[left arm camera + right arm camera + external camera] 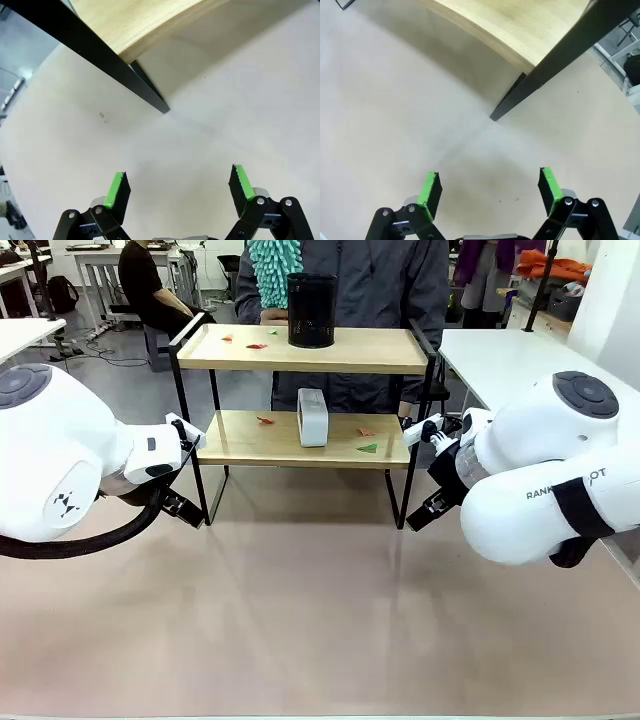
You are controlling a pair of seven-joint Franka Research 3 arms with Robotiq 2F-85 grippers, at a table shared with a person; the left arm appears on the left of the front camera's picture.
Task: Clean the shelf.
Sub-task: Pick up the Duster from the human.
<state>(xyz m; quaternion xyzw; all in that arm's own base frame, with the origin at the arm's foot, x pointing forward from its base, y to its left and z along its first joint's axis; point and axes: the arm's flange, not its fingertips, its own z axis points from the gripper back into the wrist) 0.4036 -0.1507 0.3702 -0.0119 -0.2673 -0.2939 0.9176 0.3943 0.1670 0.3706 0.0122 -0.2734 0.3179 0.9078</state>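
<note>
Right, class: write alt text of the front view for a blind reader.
A two-tier wooden shelf on a table holds red and green scraps, a black cylinder on top, a white box below. The left arm and right arm flank it.

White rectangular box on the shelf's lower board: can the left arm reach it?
Probably yes. The open left gripper sits by the black front left leg, and the front of the shelf is open through to the white rectangular box. The wooden upper board blocks coming from above.
</note>
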